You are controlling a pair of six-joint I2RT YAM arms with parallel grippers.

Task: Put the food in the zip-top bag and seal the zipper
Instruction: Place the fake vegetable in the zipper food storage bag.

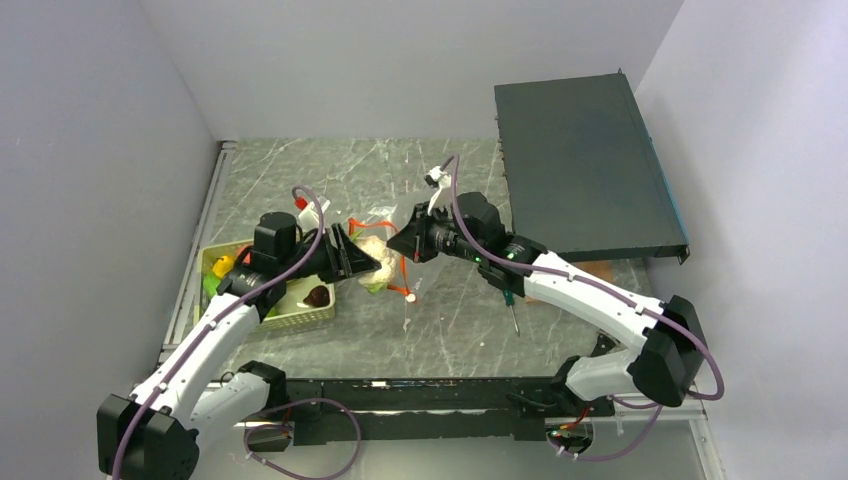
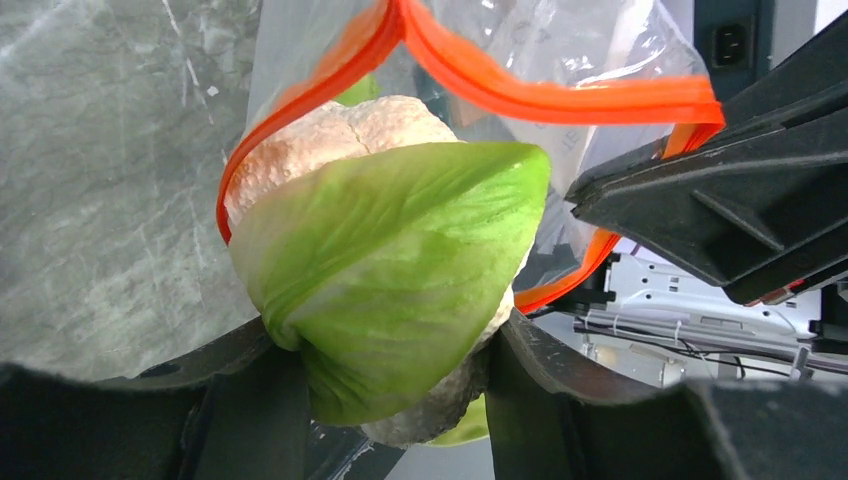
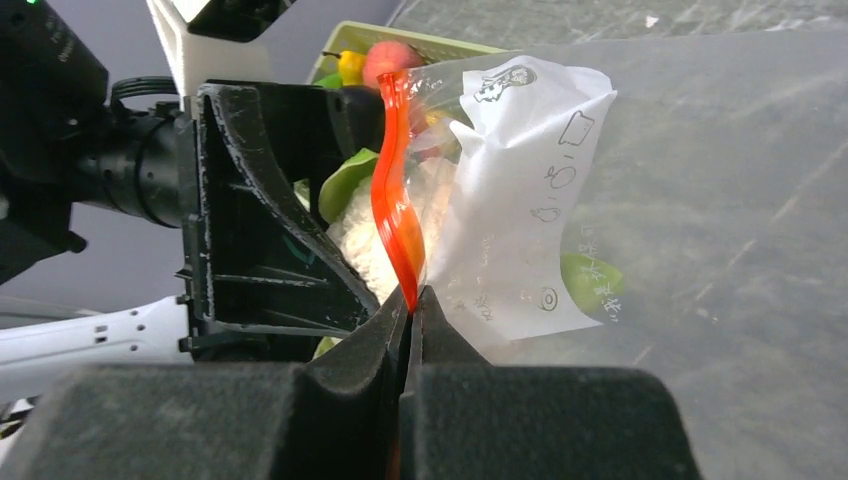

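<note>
My left gripper [image 2: 395, 400] is shut on a whitish-green toy vegetable [image 2: 390, 290] with a green leaf over a cream head. It holds the vegetable at the open mouth of the clear zip-top bag [image 2: 560, 40], partly inside the loop of the red-orange zipper strip [image 2: 540, 100]. My right gripper [image 3: 412, 300] is shut on the zipper strip [image 3: 392, 200] and holds the bag [image 3: 520, 200] up off the table. In the top view the two grippers meet at mid-table, left [image 1: 355, 262] and right [image 1: 408, 243], with the vegetable [image 1: 375, 262] between them. The white slider tab [image 1: 410, 297] hangs below.
A light green basket [image 1: 300, 318] at the left holds a yellow fruit [image 1: 222, 266] and a dark purple one [image 1: 318, 296]. A green-handled screwdriver [image 1: 510, 305] lies under my right arm. A large dark box [image 1: 585, 165] fills the back right.
</note>
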